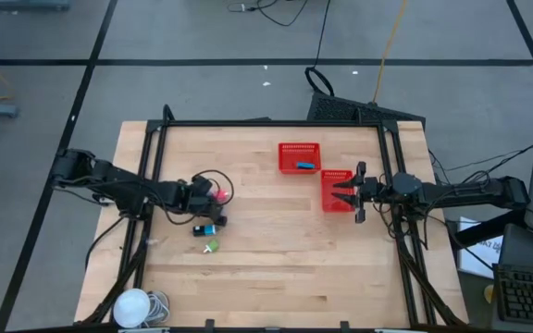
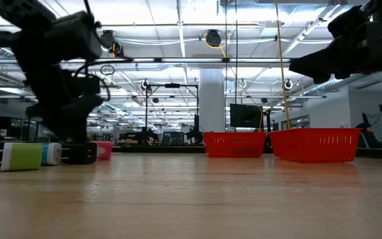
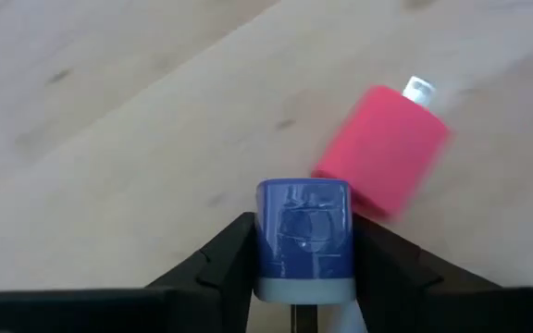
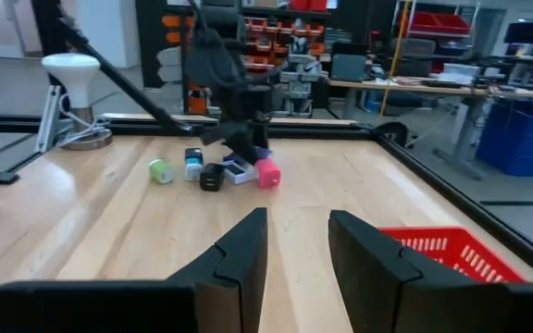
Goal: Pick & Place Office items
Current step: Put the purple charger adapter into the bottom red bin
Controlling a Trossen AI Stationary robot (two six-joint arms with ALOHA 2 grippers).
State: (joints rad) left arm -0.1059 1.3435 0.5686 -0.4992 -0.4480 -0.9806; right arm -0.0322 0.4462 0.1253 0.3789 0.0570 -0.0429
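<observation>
My left gripper (image 3: 303,264) is shut on a small blue office item (image 3: 303,227) at the table's left middle (image 1: 207,194). A pink block (image 3: 382,153) with a pale prong lies on the wood just beyond it (image 1: 219,194). A blue-and-black piece (image 1: 208,226) and a green piece (image 1: 212,246) lie nearer the front edge. My right gripper (image 4: 299,250) hangs open and level over the nearer red basket (image 1: 337,191), with nothing between its fingers. My left gripper pinches the blue item by its two opposite sides (image 3: 266,231) between both fingers. The fingers slant down from the table's left. The item's blue end sticks out past the fingertips and its pale end lies back between them. Whether it is clear of the table, I cannot tell.
A second red basket (image 1: 299,157) farther back holds a blue piece (image 1: 305,166). A white lamp (image 1: 132,305) sits at the front left corner. A black frame (image 1: 266,123) runs along the table's edges. Bare wood lies between the items and the baskets.
</observation>
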